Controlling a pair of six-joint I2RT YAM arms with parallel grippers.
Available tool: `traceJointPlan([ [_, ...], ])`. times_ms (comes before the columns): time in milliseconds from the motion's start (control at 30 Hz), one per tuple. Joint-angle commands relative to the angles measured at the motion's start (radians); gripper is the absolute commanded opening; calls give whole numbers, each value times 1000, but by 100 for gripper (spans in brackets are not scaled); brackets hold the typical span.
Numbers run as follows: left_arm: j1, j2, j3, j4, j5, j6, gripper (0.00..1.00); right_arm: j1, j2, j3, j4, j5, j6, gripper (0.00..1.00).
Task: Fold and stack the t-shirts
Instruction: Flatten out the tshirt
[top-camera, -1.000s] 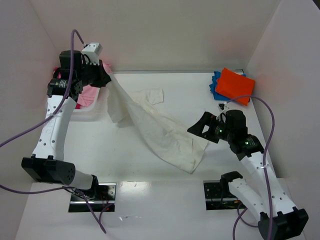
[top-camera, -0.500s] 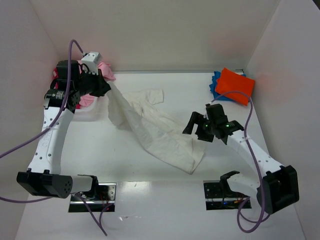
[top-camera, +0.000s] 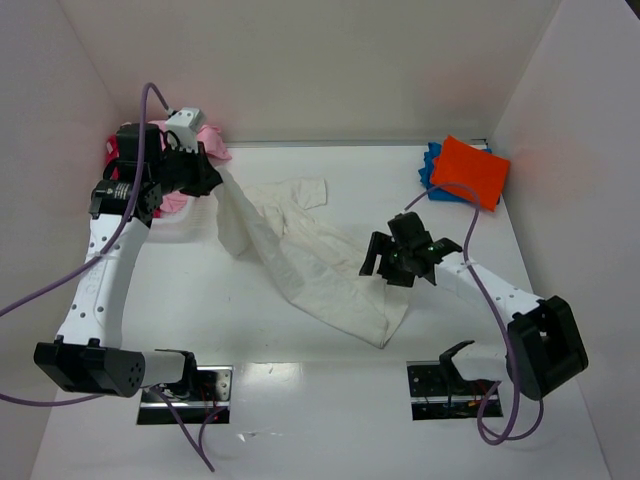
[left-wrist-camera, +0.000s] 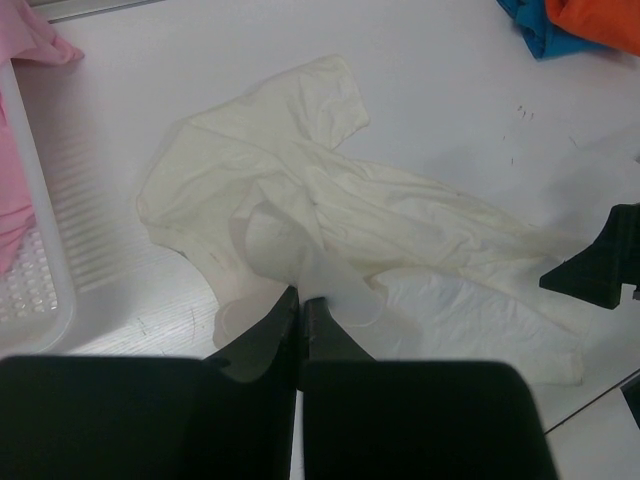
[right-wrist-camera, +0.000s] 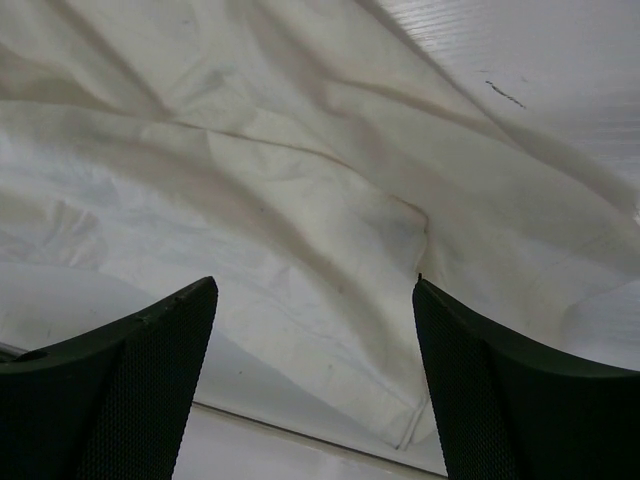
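A cream-white t-shirt (top-camera: 320, 265) stretches diagonally across the table, crumpled, with one corner lifted at the far left. My left gripper (top-camera: 205, 172) is shut on that corner; the left wrist view shows its jaws (left-wrist-camera: 300, 296) pinched together on a fold of the cloth (left-wrist-camera: 380, 215). My right gripper (top-camera: 385, 262) hovers over the shirt's right edge. Its fingers stand wide apart with only the cloth (right-wrist-camera: 300, 180) below them, so the right gripper (right-wrist-camera: 315, 285) is open. An orange t-shirt (top-camera: 468, 170) lies folded on a blue one (top-camera: 432, 165) at the far right corner.
A white slotted basket (top-camera: 190, 228) stands at the far left under my left arm, with a pink t-shirt (top-camera: 175, 200) in it and hanging over its far rim. White walls close in the table on three sides. The arm bases sit at the near edge.
My right arm has lowered its gripper over the shirt's right edge, and its jaws have narrowed a little. The left gripper has dropped slightly, still holding the corner.
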Motion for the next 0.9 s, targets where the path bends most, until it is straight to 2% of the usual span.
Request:
traceJointPlan([
  [0, 8, -31, -1, 33, 13, 7, 2, 10, 68, -17, 64, 49, 13, 84],
  [200, 8, -31, -1, 33, 3, 7, 3, 10, 141, -15, 91, 72, -17, 84],
  [333, 8, -23, -1, 33, 3, 7, 3, 10, 172, -5, 101, 72, -26, 79],
  [433, 8, -22, -1, 33, 3, 7, 3, 10, 181, -4, 111, 78, -26, 65],
  [567, 8, -22, -1, 33, -6, 7, 4, 10, 190, 14, 121, 83, -37, 41],
  [600, 8, -22, -1, 33, -6, 7, 4, 10, 190, 14, 121, 83, -37, 29],
  [700, 8, -22, -1, 33, -6, 7, 4, 10, 181, 36, 105, 92, -37, 9],
  [767, 8, -22, -1, 33, -6, 7, 4, 10, 162, 64, 87, 111, -43, 1],
  [867, 8, -22, -1, 33, -14, 7, 4, 10, 120, 133, 40, 138, -52, 0],
])
